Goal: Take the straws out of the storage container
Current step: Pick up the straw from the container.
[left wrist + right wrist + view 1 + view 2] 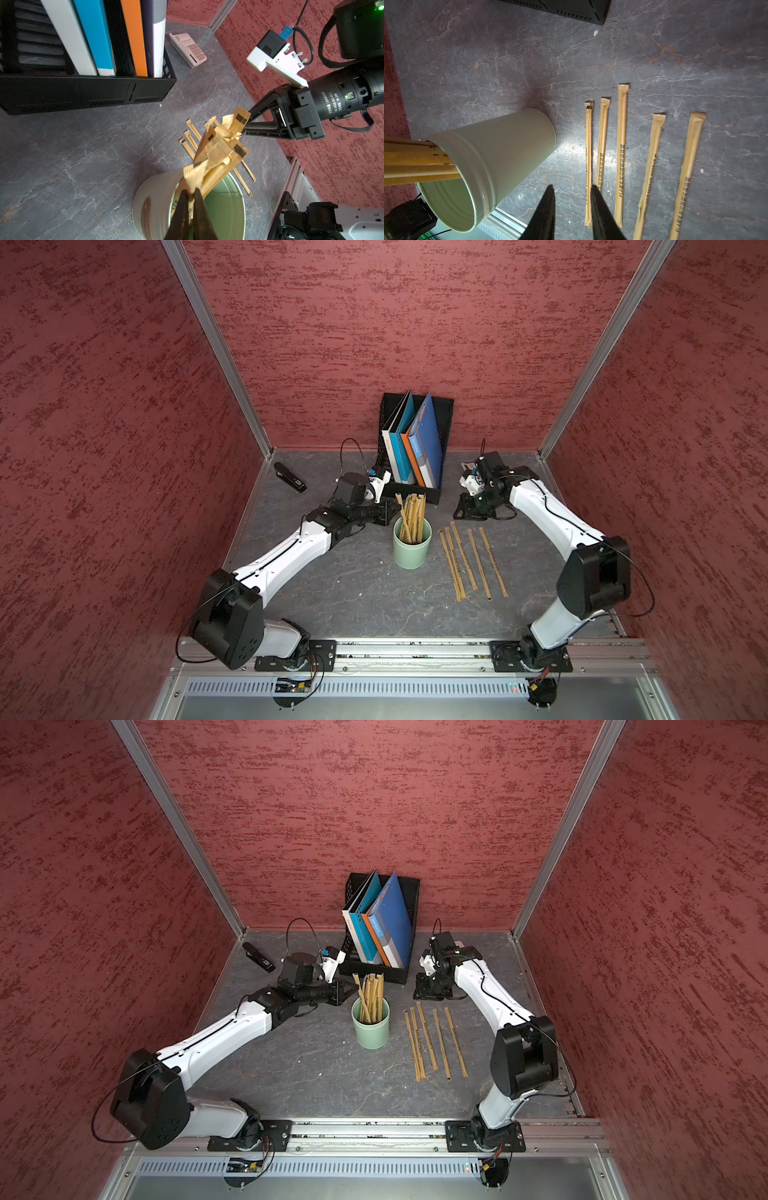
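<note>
The storage container, a pale mint-green cup [411, 553] [371, 1031] [153, 199] [500, 149], stands upright mid-table. A bundle of tan paper-wrapped straws [412, 514] [371, 992] [218, 145] [415, 160] stands in it. My left gripper [395, 511] [352, 992] [191, 192] is at the bundle's left side, over the rim, shut on one straw. Several more straws [471, 562] [434, 1042] [622, 145] lie side by side on the table to the right of the cup. My right gripper [459, 512] [417, 992] [572, 188] hovers behind those, open and holding nothing.
A black mesh file holder [415, 489] [374, 971] [83, 91] with coloured folders stands just behind the cup. A black stapler [289, 477] [258, 957] lies at the back left. A pink calculator [188, 49] lies at the back right. Red walls enclose three sides.
</note>
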Controlling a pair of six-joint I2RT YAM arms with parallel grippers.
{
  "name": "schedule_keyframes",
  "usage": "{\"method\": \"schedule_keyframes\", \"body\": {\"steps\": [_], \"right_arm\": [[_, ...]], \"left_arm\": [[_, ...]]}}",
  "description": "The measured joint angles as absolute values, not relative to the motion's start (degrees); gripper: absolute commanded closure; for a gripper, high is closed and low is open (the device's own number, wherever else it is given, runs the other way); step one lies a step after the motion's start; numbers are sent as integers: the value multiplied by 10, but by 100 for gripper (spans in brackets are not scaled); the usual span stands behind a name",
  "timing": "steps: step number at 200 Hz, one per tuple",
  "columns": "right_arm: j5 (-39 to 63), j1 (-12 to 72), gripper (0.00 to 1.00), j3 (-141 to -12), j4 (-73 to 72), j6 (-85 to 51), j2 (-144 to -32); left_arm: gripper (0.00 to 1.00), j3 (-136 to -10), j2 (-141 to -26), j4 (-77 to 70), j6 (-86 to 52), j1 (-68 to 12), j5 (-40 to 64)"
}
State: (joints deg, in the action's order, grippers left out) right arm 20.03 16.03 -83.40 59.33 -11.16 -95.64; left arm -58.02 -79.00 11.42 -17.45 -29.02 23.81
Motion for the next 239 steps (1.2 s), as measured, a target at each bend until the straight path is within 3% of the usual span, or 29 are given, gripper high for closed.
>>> {"method": "schedule_keyframes", "body": {"steps": [125,239], "right_arm": [[227,160,73,-827,571,-120,-946],[243,160,72,-812,564,-122,-888]], "left_arm": [[91,-635,-686,247,-130,-295,197],[91,-867,-650,433,-25,-254,101]]}}
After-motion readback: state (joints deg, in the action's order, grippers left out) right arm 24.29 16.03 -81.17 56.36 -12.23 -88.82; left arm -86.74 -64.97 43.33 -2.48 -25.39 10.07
